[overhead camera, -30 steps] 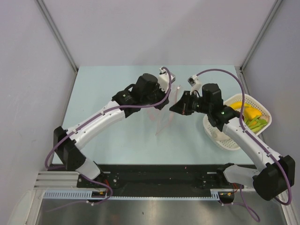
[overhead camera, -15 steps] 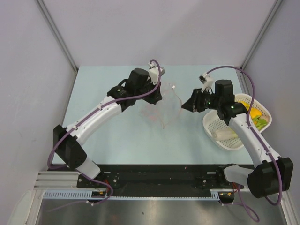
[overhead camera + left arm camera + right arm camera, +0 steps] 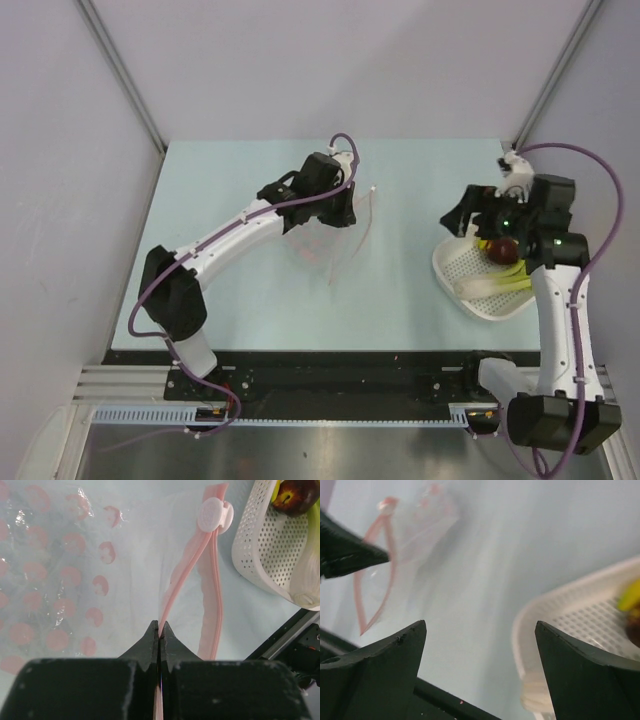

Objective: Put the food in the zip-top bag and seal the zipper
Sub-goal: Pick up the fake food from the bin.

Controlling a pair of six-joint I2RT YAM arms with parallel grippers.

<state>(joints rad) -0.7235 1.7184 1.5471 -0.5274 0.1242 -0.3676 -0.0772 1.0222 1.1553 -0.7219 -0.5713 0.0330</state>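
Pink-red zipper strip (image 3: 192, 562) of the clear crinkly plastic bag (image 3: 65, 565) sits clamped in our left pincer (image 3: 159, 630) mid-frame, we judge to hold the mouth open. At the right edge, our right pincer (image 3: 480, 625) gapes beside the white perforated basket (image 3: 450, 285), where the dark red round fruit (image 3: 500, 250) lies.

Bright, even light leaves faint shadows on the table (image 3: 250, 300). Glints speckle the zip-top bag (image 3: 45, 570); the right wrist view is blurred.
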